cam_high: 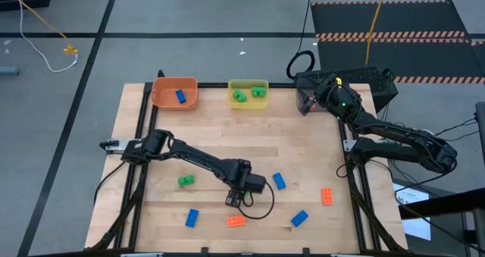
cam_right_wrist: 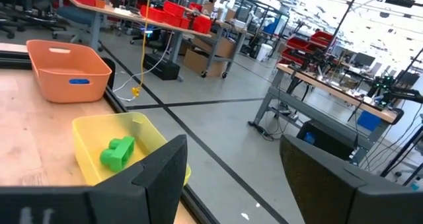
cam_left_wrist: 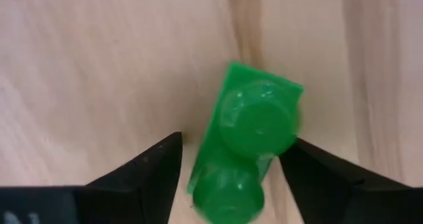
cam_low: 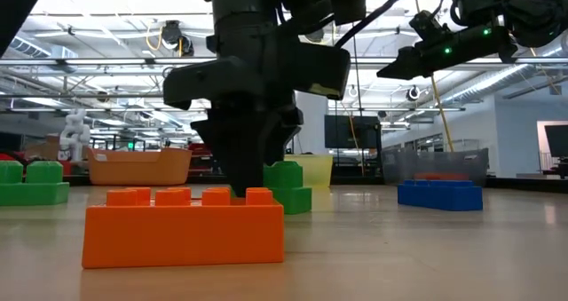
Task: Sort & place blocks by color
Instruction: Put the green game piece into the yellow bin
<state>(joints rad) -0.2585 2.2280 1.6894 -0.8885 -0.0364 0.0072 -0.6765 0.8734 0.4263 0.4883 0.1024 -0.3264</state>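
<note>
A green block [cam_left_wrist: 254, 135] lies flat on the wooden table, studs up. My left gripper [cam_left_wrist: 231, 174] points straight down over it, open, one finger on each side of its long sides; whether a finger touches it I cannot tell. In the high view this gripper [cam_high: 236, 198] covers the block, near the table's front middle. The low view shows the green block [cam_low: 288, 187] beside the dark fingers, behind an orange block [cam_low: 182, 225]. My right gripper [cam_right_wrist: 231, 164] waits open, raised at the far right [cam_high: 305, 101], holding nothing.
Loose blocks lie around: green [cam_high: 186, 181], blue [cam_high: 192, 217], orange [cam_high: 236, 220], blue [cam_high: 279, 181], blue [cam_high: 299, 218], orange [cam_high: 326, 196]. At the far edge an orange bin [cam_high: 165, 99] holds a blue block and a yellow bin [cam_high: 248, 104] holds green ones.
</note>
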